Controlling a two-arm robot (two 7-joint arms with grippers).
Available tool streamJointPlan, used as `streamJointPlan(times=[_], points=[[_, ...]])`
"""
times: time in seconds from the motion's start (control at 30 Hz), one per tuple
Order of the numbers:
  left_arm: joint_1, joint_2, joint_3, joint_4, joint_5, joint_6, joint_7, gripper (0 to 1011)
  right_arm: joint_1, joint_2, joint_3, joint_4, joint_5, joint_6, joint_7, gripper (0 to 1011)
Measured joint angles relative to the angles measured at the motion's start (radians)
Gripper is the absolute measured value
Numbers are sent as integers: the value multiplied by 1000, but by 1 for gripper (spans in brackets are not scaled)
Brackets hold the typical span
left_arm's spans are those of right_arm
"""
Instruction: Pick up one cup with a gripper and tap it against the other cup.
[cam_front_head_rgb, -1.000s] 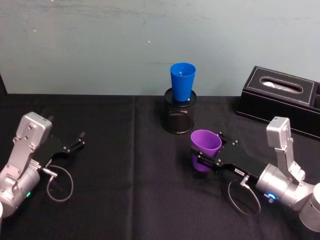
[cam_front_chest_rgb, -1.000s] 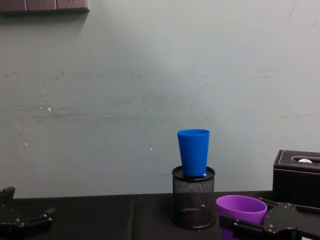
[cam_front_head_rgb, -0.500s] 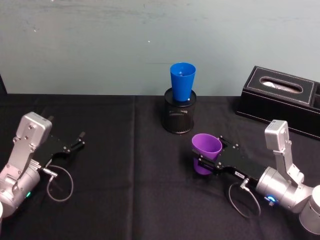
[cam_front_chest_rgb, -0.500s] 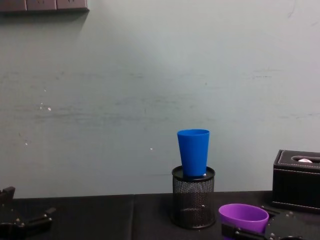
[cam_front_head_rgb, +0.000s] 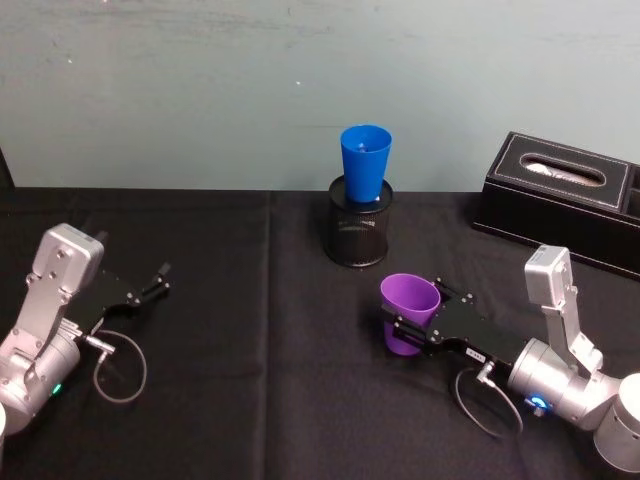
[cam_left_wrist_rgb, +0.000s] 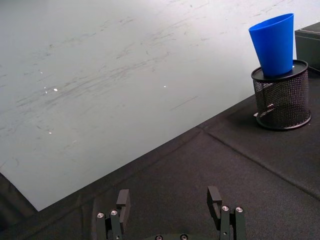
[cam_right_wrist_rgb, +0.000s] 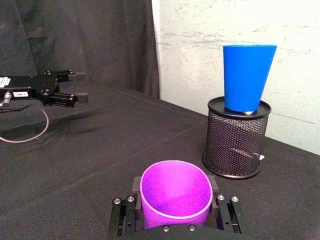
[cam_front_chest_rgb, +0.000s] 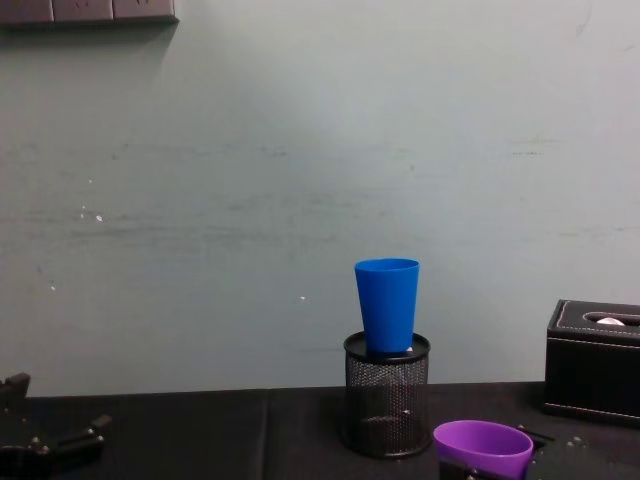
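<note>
The purple cup (cam_front_head_rgb: 408, 315) stands upright in front of the pen holder, a little to its right, with my right gripper (cam_front_head_rgb: 404, 325) shut on its lower half. In the right wrist view the cup (cam_right_wrist_rgb: 175, 195) sits between the two fingers (cam_right_wrist_rgb: 124, 220). I cannot tell whether its base touches the cloth. The blue cup (cam_front_head_rgb: 365, 163) stands upright on the black mesh pen holder (cam_front_head_rgb: 358, 235), apart from the purple one. The chest view shows the blue cup (cam_front_chest_rgb: 387, 305) above the purple rim (cam_front_chest_rgb: 482, 445). My left gripper (cam_left_wrist_rgb: 169, 202) rests open at the table's left (cam_front_head_rgb: 155, 280).
A black tissue box (cam_front_head_rgb: 565, 200) stands at the back right, close behind my right arm. A black cloth (cam_front_head_rgb: 260, 380) covers the table, and a pale wall rises right behind the pen holder. A grey cable loops beside each wrist.
My right gripper has sunk slightly lower with the purple cup. The blue cup and the left arm have not moved.
</note>
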Motion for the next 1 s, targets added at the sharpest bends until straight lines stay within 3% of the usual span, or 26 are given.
streamJointPlan(times=[1.0], points=[[0,0,0,0,0,0,0,1011,-1,1,0,-1,0,0,1,751]])
